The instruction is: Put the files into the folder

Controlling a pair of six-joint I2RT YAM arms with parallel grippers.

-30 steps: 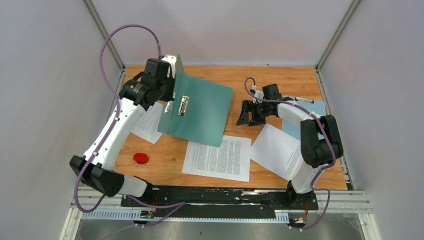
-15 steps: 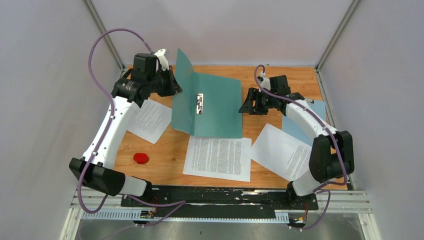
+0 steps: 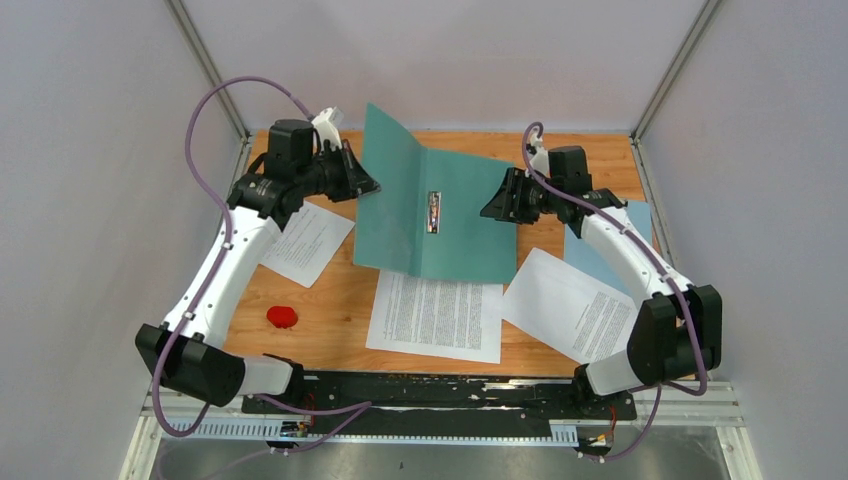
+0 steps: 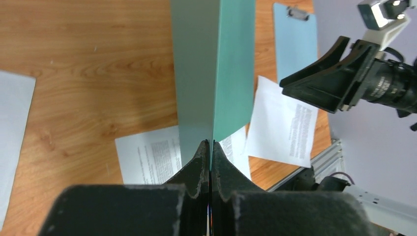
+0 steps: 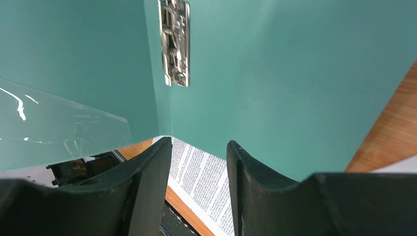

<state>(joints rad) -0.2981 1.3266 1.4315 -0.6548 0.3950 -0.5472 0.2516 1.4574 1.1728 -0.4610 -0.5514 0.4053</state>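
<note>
Opening the folder point(image 3: 455, 220), by the look of it, with none of the files point(image 3: 435, 315) inside yet. Half open near the middle of the far edge of the surface point(image 3: 340, 310): left cover raised almost upright, right cover lower, its near edge overlapping the top of the middle sheet, metal fastener point(image 3: 433, 213) showing along the spine.

Left tool point(image 3: 362, 183) pressed together, pinching the outer edge of the raised cover; thin card visible between the pads in the left wrist view. Right tool point(image 3: 497, 203) spread, gripping nothing, hovering over the right cover, just inside its outer edge.

Three printed sheets flat on the surface: one at the middle of the near edge, one toward the near right corner, one near the left edge. Light blue clipboard point(image 3: 612, 250) by the right edge; small red object point(image 3: 282, 317) toward the near left corner.

Likely trouble:
- Slipping or buckling of the cover, from a narrow pinch on thin card and too quick a pull.
- Dragging of the whole folder and the sheet beneath, with no hold on the right cover.
- Springing shut on release, before any sheet goes in.
</note>
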